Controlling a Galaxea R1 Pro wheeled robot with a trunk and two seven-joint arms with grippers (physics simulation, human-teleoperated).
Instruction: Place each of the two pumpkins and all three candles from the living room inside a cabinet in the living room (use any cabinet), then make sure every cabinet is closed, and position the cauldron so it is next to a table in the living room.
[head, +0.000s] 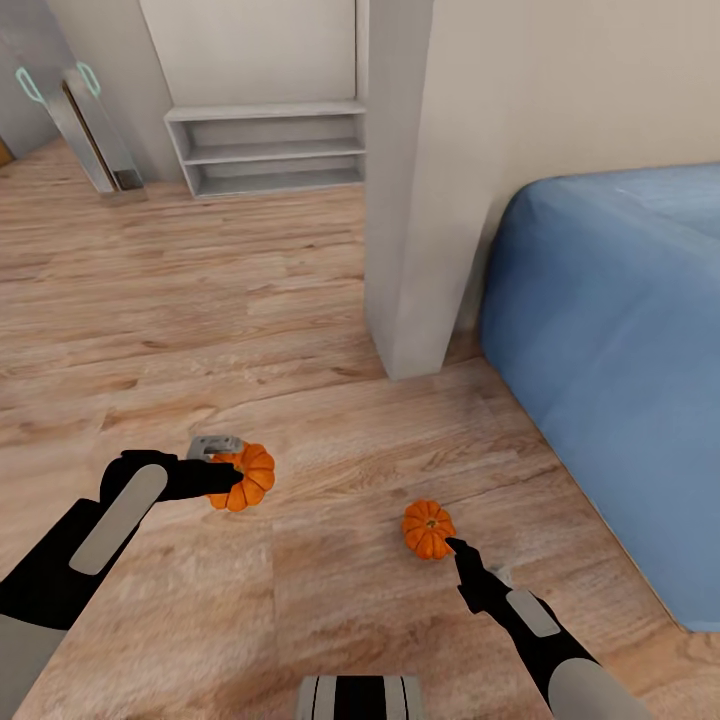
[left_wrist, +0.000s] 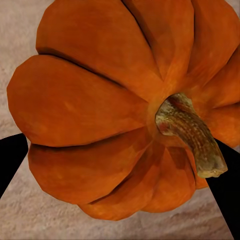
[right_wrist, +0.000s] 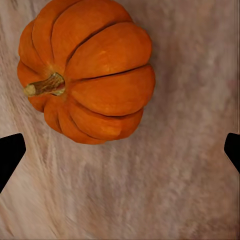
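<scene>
Both pumpkins are out of any cabinet, so the task looks to be at an early stage. In the head view the left pumpkin (head: 243, 476) sits at about 8 o'clock, and the left gripper (head: 222, 478) reaches to it; in the left wrist view that pumpkin (left_wrist: 125, 105) bulks between the dark fingertips (left_wrist: 10, 157) on either flank, so the jaws seem to pinch it, though contact itself is hard to confirm. The right pumpkin (head: 428, 529) lies on the floor (head: 200, 300) at about 5 o'clock, with the right gripper (head: 460, 552) just beside it. In the right wrist view this pumpkin (right_wrist: 85, 72) lies ahead of the spread fingertips (right_wrist: 10, 157), which stand wide apart and grasp nothing.

Left to do, as I judge it: secure both pumpkins, carry them to a cabinet, then fetch three candles, close the cabinet and move the cauldron beside the table.

Around them: a blue bed (head: 620, 380) at 3 o'clock, a pale wall corner (head: 410, 250) at 12 o'clock, a grey shelf (head: 270, 150) at 11 o'clock. The wall corner and bed narrow the path ahead and may hamper turning the base.
</scene>
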